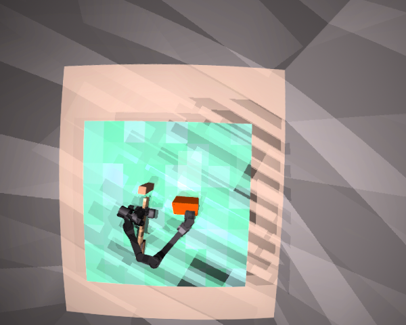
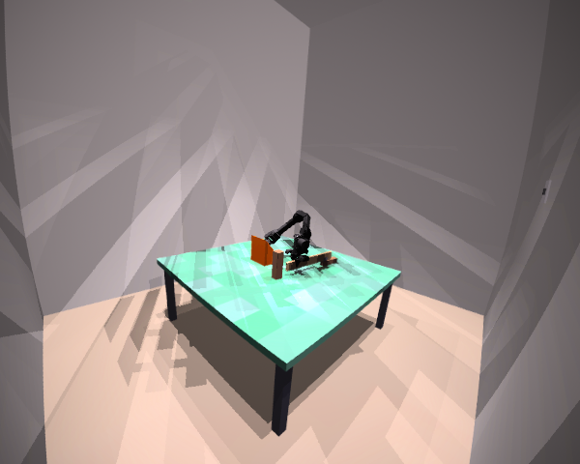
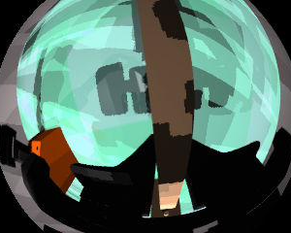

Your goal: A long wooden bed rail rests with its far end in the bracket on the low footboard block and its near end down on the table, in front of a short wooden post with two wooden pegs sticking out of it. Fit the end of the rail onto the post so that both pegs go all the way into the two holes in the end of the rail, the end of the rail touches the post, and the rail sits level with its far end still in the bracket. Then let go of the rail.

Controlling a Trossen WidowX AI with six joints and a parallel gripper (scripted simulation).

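Gripper (image 1: pixel 143 212) is clamped across the rail (image 1: pixel 141 235), partway along it and nearer the post (image 1: pixel 145 189) than the far end. In the wrist view the rail (image 3: pixel 167 91) runs straight up between the dark fingers, with the table (image 3: pixel 68 78) below it.

Step in hand, as I judge it: carrying the rail's near end toward the post for peg insertion — not seated yet. From the top view the rail's near tip stops just short of the post, with a thin strip of table (image 1: pixel 101 147) between them. In the exterior view the rail (image 2: pixel 312 260) looks raised off the table (image 2: pixel 300 319) and close to level beside the post (image 2: pixel 277 264). Pegs and holes are too small to make out in any view.

Next move likely calls for lining the rail end square to the post's pegged face at peg height, then a straight push along the rail's length — any yaw would jam the pegs. Far end sits under the arm's links in the top view; whether it is in the bracket cannot be told.

Room: the orange block (image 1: pixel 185 204) stands to the post's right, well apart from the rail. The table's left edge is some way off from the post; beyond the post the surface runs on far.
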